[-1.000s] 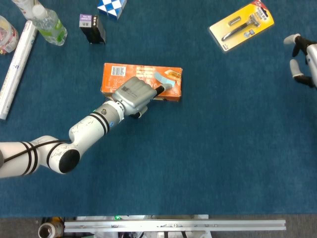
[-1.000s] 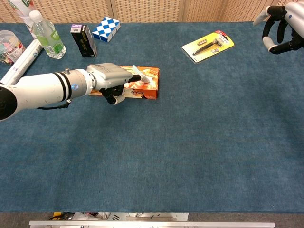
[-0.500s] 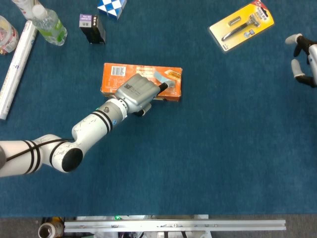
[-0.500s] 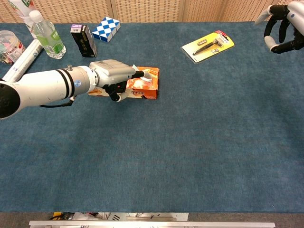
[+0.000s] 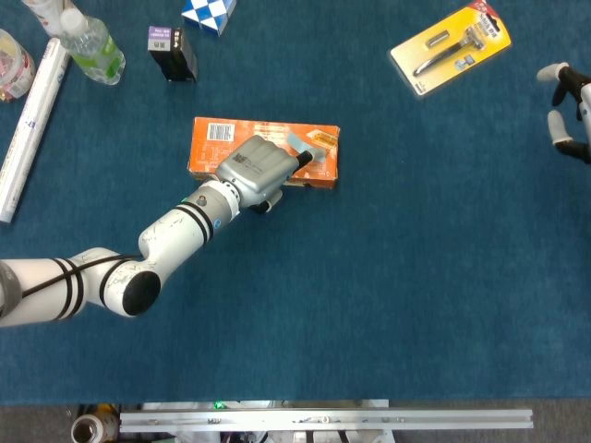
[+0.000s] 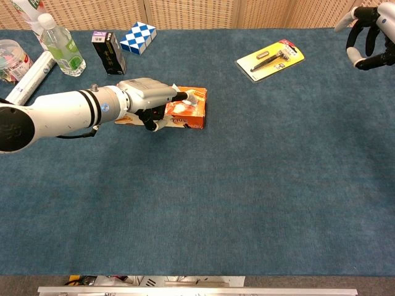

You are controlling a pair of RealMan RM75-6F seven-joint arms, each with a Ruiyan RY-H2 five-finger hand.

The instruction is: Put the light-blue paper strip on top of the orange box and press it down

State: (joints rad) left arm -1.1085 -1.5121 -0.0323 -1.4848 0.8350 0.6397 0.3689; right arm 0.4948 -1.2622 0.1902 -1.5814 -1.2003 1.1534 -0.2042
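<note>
The orange box [image 5: 222, 146] lies flat left of the table's middle, also seen in the chest view [image 6: 189, 117]. The light-blue paper strip [image 5: 304, 145] rests across the box's right part, one end still slightly raised in the chest view [image 6: 193, 96]. My left hand [image 5: 258, 168] hovers over the box's near edge, its fingertips [image 5: 302, 160] holding the strip's near end down on the box top. The same hand [image 6: 147, 94] covers the box's left half in the chest view. My right hand [image 5: 572, 113] hangs far off at the right edge, fingers loosely curved and holding nothing [image 6: 365, 42].
A yellow razor pack [image 5: 451, 46] lies at the back right. At the back left stand a water bottle [image 5: 93, 48], a small black box [image 5: 173, 52], a blue-white cube [image 5: 208, 13], a white roll [image 5: 31, 122] and a jar [image 5: 11, 65].
My left hand has slid a little farther over the box and kept the strip on the box top. The right hand drifted slightly rightward.
</note>
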